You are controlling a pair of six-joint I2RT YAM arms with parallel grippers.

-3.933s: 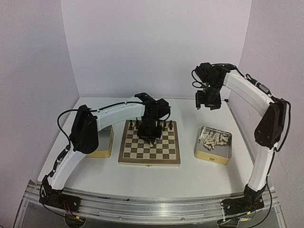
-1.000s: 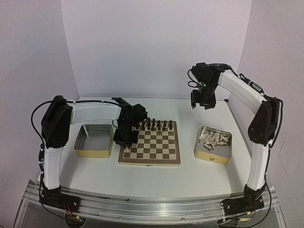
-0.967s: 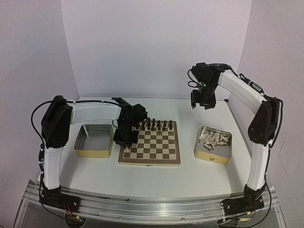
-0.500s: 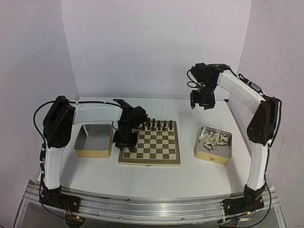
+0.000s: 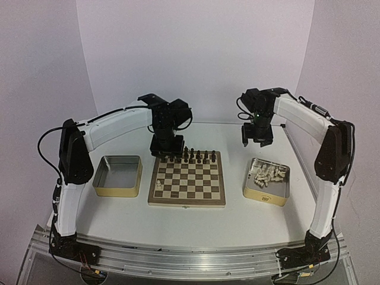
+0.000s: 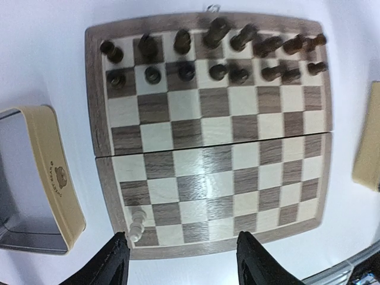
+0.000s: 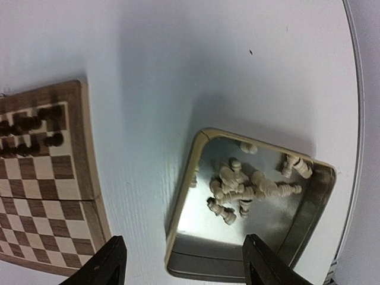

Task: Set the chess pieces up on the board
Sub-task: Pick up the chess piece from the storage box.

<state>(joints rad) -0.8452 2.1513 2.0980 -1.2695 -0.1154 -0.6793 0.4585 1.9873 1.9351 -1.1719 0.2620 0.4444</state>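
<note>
Bench (image 5: pixel 237 222), read near to far. I see the board (image 5: pixel 178 202) lying flat at centre, its sides square to the bench's near edge and its fold seam running left to right. Close to its near-left corner is a single cream piece (image 6: pixel 137 224). Its long axis runs roughly along the leftmost file, and I cannot tell whether it stands or lies. Left of the board sits the left tin (image 5: pixel 117 190), whose yellowish side bears a small dark emblem (image 6: pixel 57 174) with lettering too small to read. Right of the board, the right tin (image 5: pixel 264 199) holds the remaining cream pieces (image 7: pixel 237 187), heaped on their sides with axes pointing every way. Dark pieces (image 6: pixel 214 56) fill the two far ranks. The left pincer (image 6: pixel 182 234) hangs over the board's far-left edge, fingers apart, nothing between them. The right pincer (image 7: pixel 182 237) hangs above the bench beyond the right tin, likewise apart and unladen.
</note>
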